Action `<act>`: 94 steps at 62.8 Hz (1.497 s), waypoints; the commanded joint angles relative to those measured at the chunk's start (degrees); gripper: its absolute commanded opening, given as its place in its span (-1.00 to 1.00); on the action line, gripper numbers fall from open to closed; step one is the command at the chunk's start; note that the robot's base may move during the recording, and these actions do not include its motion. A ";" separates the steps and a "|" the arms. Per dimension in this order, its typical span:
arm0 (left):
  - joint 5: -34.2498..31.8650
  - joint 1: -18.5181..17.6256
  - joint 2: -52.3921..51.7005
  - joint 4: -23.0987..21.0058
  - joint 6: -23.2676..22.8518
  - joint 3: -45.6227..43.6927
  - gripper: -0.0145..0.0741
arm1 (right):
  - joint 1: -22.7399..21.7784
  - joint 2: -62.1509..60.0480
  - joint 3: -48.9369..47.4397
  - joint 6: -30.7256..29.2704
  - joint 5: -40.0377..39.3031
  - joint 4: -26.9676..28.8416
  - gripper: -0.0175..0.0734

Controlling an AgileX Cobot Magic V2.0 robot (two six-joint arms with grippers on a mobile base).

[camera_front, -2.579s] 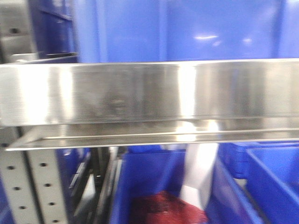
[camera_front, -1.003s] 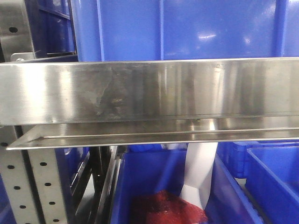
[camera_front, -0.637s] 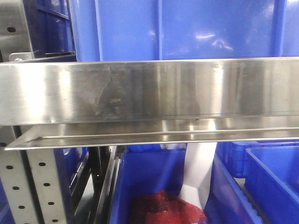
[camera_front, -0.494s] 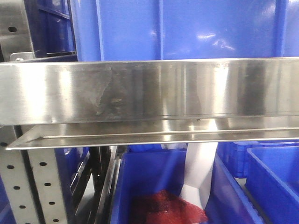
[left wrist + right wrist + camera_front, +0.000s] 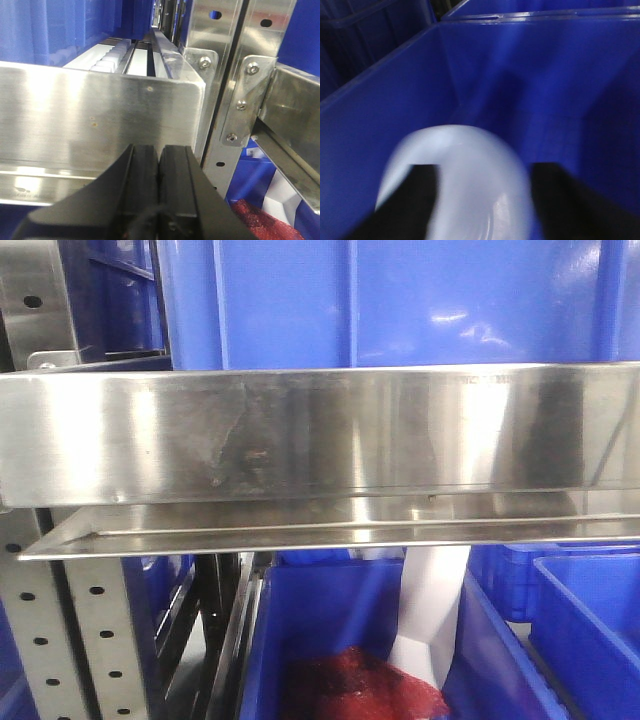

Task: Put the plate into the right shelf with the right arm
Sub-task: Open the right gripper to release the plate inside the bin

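Over the blue plastic bin (image 5: pixel 485 75) of the steel right shelf (image 5: pixel 300 440), we find the white round plate (image 5: pixel 465 195) inside the right claw (image 5: pixel 482 175); grip indeterminable, placement unfinished.

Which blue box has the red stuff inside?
The lower middle blue box, under the steel rail. The box above and the one at right show no red.

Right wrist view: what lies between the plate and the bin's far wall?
Nothing but bare blue bin floor lies between the plate and the far wall. The right wrist view shows this, though it is blurred.
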 commanded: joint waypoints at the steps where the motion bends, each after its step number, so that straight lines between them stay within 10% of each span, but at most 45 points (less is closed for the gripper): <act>1: -4.83 -0.38 -0.24 -0.13 -0.34 0.57 -0.78 | -0.24 -2.48 -2.44 0.05 -3.80 0.64 0.78; 23: -4.83 -0.38 -0.24 -0.13 -0.34 0.57 -0.78 | -0.69 -6.60 -2.44 0.09 1.15 0.59 0.70; 41: -4.83 -0.38 -0.24 -0.13 -0.34 0.57 -0.78 | -6.06 -17.44 -2.44 0.09 10.38 0.53 -0.53; 94: -4.83 -0.38 -0.24 -0.13 -0.34 0.57 -0.78 | -9.31 -24.66 -2.44 0.09 10.95 -3.13 -0.49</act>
